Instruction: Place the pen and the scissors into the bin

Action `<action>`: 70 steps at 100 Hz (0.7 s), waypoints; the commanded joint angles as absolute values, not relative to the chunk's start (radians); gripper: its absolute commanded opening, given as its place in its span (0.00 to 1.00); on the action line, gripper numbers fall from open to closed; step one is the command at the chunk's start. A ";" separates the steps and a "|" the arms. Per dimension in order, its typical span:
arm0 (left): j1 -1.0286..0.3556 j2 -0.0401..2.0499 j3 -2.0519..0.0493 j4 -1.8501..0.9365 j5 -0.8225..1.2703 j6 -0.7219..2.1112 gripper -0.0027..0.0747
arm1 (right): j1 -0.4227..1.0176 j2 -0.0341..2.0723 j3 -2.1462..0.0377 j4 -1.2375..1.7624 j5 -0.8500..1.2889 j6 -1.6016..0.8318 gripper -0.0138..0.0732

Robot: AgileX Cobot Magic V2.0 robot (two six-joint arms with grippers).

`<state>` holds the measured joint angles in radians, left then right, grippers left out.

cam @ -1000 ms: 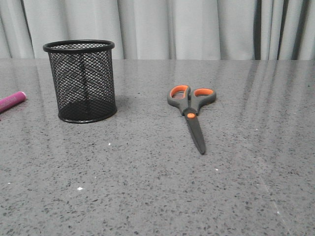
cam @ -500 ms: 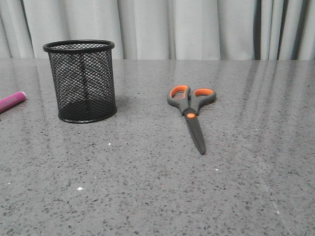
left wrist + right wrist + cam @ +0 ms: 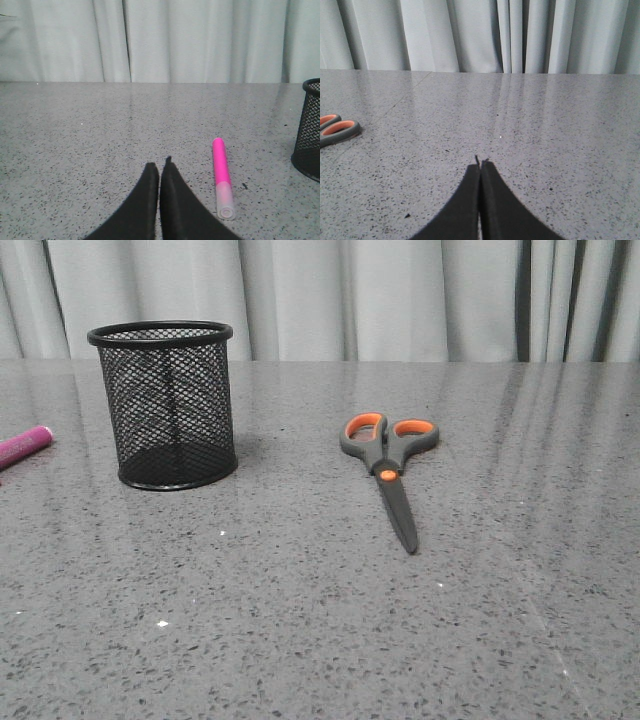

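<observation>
The bin (image 3: 166,405) stands upright at 10 o'clock on the table (image 3: 300,620); pen (image 3: 22,447) at 9, scissors (image 3: 389,466) flat near centre; left gripper (image 3: 159,170) and right gripper (image 3: 480,166) pressed closed, empty.

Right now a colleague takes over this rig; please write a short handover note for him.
Left end effector: shut, holding nothing, low over the table, beside the pen.
Right end effector: shut, holding nothing, off to the side of the scissors.
Pen: lying flat on the table, to the left of the bin.
Scissors: lying flat and closed, to the right of the bin.
Bin: upright, appears to hold nothing.
Done: nothing.
Left: put pen and scissors into the bin.
</observation>
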<state>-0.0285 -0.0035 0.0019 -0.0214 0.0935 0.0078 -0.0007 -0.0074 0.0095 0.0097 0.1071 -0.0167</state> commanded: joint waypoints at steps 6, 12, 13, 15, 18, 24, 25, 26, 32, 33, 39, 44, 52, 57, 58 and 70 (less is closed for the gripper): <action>-0.037 -0.030 0.024 -0.029 0.021 0.000 0.01 | -0.008 -0.028 0.027 0.000 0.018 -0.025 0.07; -0.037 -0.030 0.024 -0.029 0.021 0.000 0.01 | -0.008 -0.028 0.027 0.000 0.018 -0.025 0.07; -0.037 -0.030 0.024 -0.029 0.021 0.000 0.01 | -0.008 -0.028 0.027 0.000 0.018 -0.025 0.07; -0.037 -0.030 0.024 -0.029 0.021 0.000 0.01 | -0.008 -0.028 0.027 0.000 0.016 -0.025 0.07; -0.037 -0.030 0.024 -0.029 0.021 0.000 0.01 | -0.008 -0.028 0.027 0.000 0.017 -0.025 0.07; -0.037 -0.030 0.024 -0.029 0.021 0.000 0.01 | -0.008 -0.028 0.027 0.000 0.016 -0.025 0.07; -0.037 -0.030 0.024 -0.029 0.021 0.000 0.01 | -0.008 -0.028 0.027 0.000 0.016 -0.025 0.07; -0.037 -0.030 0.024 -0.029 0.021 0.000 0.01 | -0.008 -0.028 0.027 0.000 0.016 -0.025 0.07; -0.037 -0.030 0.024 -0.029 0.021 0.000 0.01 | -0.008 -0.028 0.027 0.000 0.015 -0.025 0.07; -0.037 -0.030 0.024 -0.029 0.021 0.000 0.01 | -0.008 -0.028 0.027 0.000 0.015 -0.025 0.07; -0.037 -0.030 0.024 -0.029 0.021 0.000 0.01 | -0.008 -0.028 0.027 0.000 0.012 -0.023 0.07; -0.037 -0.030 0.024 -0.029 0.021 0.000 0.01 | -0.008 -0.028 0.027 0.006 0.011 -0.023 0.07; -0.037 -0.030 0.024 -0.029 0.021 0.000 0.01 | -0.008 -0.028 0.027 0.032 0.011 -0.023 0.07; -0.037 -0.030 0.024 -0.029 0.021 0.000 0.01 | -0.008 -0.028 0.027 0.032 0.011 -0.023 0.07; -0.037 -0.030 0.024 -0.029 0.021 0.000 0.01 | -0.008 -0.028 0.027 0.032 0.011 -0.023 0.07; -0.037 -0.030 0.024 -0.029 0.021 0.000 0.01 | -0.008 -0.028 0.027 0.032 0.011 -0.023 0.07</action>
<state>-0.0285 -0.0035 0.0019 -0.0214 0.0935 0.0078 -0.0007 -0.0074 0.0095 0.0285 0.1000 -0.0167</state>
